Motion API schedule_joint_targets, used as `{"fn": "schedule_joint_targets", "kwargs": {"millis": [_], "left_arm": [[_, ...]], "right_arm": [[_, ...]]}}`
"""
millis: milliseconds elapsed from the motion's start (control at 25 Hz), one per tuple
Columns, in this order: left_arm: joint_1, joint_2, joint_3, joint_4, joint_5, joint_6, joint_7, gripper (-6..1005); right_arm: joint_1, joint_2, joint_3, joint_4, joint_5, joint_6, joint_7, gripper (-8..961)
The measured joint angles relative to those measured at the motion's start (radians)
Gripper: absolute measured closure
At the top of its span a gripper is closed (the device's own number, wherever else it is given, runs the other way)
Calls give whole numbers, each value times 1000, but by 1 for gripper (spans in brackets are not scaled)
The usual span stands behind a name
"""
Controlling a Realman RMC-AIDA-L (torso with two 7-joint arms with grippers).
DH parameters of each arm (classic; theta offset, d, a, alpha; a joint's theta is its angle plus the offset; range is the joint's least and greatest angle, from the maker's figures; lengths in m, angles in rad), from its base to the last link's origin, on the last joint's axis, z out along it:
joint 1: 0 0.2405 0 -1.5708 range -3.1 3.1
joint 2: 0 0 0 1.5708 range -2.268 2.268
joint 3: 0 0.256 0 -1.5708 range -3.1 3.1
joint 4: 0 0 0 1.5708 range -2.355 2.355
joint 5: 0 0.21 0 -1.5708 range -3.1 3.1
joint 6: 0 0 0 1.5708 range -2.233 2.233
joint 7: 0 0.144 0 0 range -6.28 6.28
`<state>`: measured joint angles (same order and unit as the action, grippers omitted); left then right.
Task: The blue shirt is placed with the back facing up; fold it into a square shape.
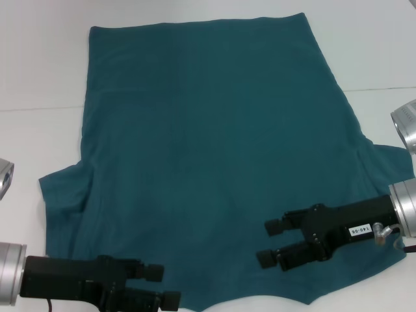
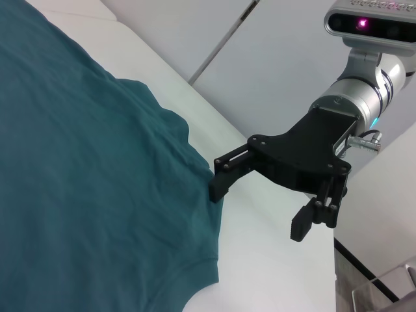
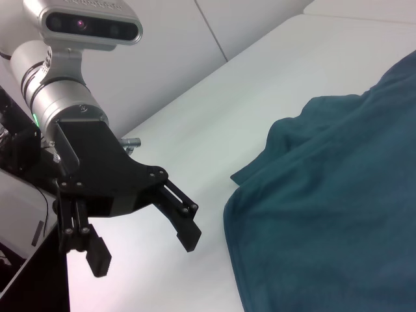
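The blue shirt (image 1: 208, 162) lies flat on the white table (image 1: 39, 65) with its plain back up, hem at the far side and neckline (image 1: 253, 300) at the near edge. Its sleeves spread left (image 1: 58, 188) and right (image 1: 390, 162). My left gripper (image 1: 164, 286) is open and empty over the shirt's near left corner. My right gripper (image 1: 268, 242) is open and empty over the near right part, pointing inward. The left wrist view shows the right gripper (image 2: 259, 209) by the shirt's edge (image 2: 84, 182). The right wrist view shows the left gripper (image 3: 144, 253) beside the cloth (image 3: 325, 208).
A seam runs across the table top (image 1: 383, 89) behind the shirt's middle. Silver arm joints show at the right edge (image 1: 406, 123) and the left edge (image 1: 3, 175). Bare white table lies left, right and beyond the shirt.
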<state>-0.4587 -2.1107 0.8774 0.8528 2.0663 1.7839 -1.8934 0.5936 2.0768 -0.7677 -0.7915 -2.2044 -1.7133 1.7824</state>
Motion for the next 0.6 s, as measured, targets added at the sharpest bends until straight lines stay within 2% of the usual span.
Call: {"fn": "schedule_joint_targets", "kwargs": {"millis": [600], "left_arm": [[0, 0, 0, 0, 0, 4, -2, 94]], "right_arm": [[-1, -1, 2, 1, 0, 0, 0, 9]]}}
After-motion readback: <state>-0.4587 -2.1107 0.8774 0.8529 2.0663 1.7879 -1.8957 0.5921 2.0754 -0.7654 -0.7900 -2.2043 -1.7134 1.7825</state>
